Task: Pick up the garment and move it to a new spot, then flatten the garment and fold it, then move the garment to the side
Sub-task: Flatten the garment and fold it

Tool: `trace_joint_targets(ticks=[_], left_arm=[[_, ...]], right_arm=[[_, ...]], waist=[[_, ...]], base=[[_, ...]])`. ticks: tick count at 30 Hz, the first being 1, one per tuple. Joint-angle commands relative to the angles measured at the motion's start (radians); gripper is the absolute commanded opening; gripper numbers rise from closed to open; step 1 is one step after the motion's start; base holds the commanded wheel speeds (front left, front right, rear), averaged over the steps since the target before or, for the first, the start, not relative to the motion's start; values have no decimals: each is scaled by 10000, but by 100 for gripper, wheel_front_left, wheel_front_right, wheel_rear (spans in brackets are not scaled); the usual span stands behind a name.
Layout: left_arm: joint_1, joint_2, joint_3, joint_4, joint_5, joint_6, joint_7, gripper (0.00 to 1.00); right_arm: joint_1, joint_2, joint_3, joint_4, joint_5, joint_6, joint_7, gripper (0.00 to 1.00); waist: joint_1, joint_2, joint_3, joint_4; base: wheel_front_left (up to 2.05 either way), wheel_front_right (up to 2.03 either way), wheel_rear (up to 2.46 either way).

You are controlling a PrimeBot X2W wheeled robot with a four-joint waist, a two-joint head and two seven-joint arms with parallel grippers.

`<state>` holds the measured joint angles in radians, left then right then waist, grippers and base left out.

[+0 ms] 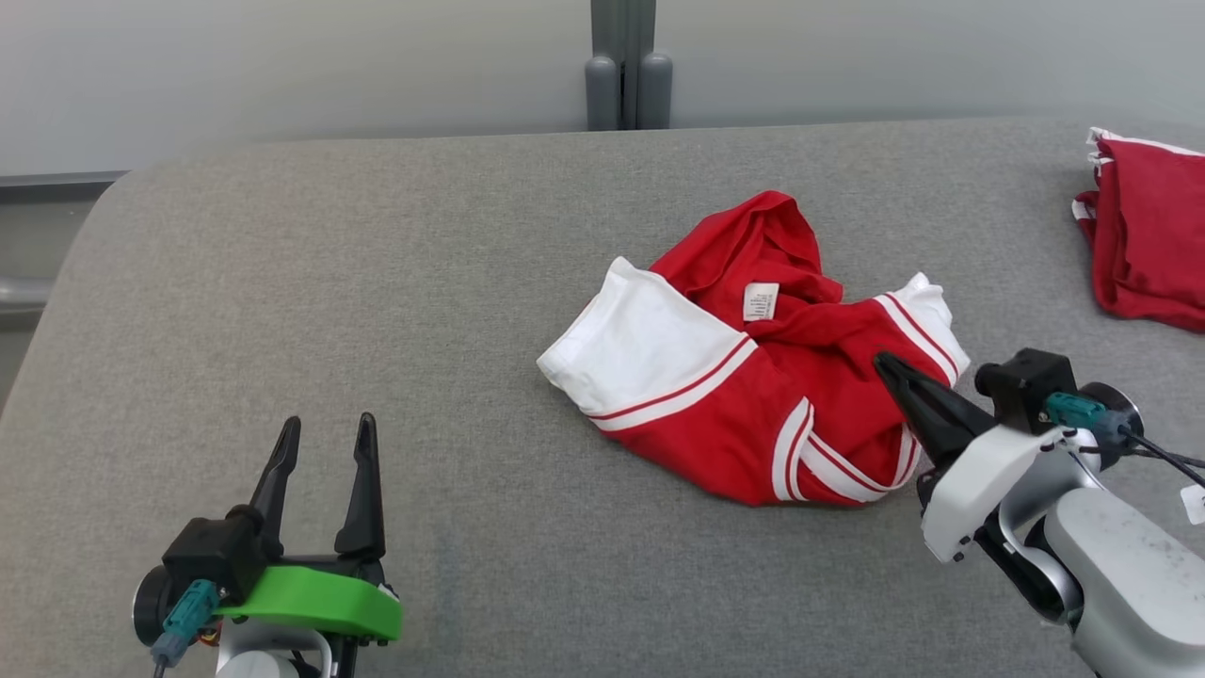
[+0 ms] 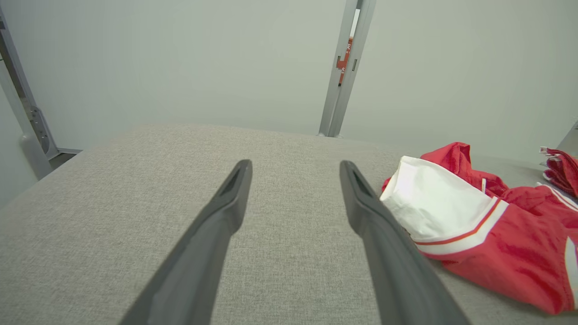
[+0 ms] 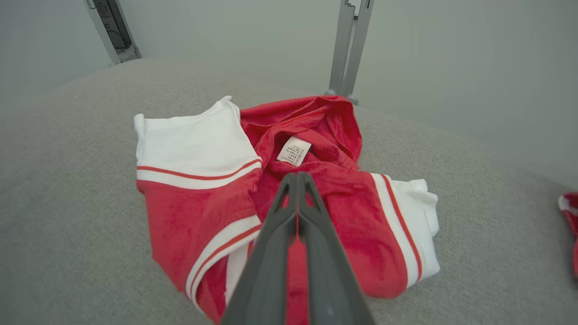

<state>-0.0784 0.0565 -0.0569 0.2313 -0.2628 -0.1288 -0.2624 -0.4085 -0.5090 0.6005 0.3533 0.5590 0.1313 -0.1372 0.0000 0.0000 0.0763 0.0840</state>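
Head view bearings are used throughout. The red-and-white garment point(image 1: 753, 405) is seen bunched in a heap right of centre on the grey padded table point(image 1: 377, 282), with its care label point(image 1: 761, 301) turned upward. The heap's long axis is judged to run roughly from 9 to 3 o'clock, from the broad white sleeve to the striped sleeve.

The right gripper point(image 1: 880, 358) is brought in from 4 o'clock, and its tips are held well above the red cloth, to the right of the label and a little below it. Its fingers are pressed together. No fold is pinched between them, since no cloth is seen raised or gathered at the tips.

The left gripper point(image 1: 328, 422) is held low at 7 o'clock with its fingers spread wide and nothing between them. From it the garment lies toward 2 o'clock, well apart.

The right arm is therefore taken as the nearer one, and the pick-up is judged to depend on it. A lift toward bare table at 9 o'clock would be favoured, because a second red garment point(image 1: 1148, 235) is stacked at the 2 o'clock edge.
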Motion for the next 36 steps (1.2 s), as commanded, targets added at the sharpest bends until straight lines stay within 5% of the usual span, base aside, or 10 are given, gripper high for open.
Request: trace_joint_targets(ticks=[1,2,3,4,25,36], left_arm=[[111,55,39,-34,11,-26,-28,100],[126,56,23,-30,15,-26,-28,100],[127,61,15,-29,16,-26,-28,100],[123,74,16,-27,13,-26,-28,100],[430,483,476,-183,219,-21,-28,100],[554,512,475,-245,260,51,-28,100]], right_arm=[[266,64,-239,-208,-79,-11,-10,0],[425,106,-408,-351,-148,-11,-26,23],[564,150,-567,-462,-217,-11,-54,91],[707,226,-774,-583,-283,-11,-88,100],[3504,2603,-4735,-2450,-2086,-11,-1231,100],[4298,3304,-5235,-2728,-2921,-10,-1281,100]], waist=[[0,0,-42,-185],[0,0,-37,-222],[0,0,-31,-240],[0,0,-25,-262],[0,0,-357,-599],[0,0,-450,-537]], base=[[0,0,0],[0,0,0],[0,0,0],[0,0,0],[0,0,0],[0,0,0]])
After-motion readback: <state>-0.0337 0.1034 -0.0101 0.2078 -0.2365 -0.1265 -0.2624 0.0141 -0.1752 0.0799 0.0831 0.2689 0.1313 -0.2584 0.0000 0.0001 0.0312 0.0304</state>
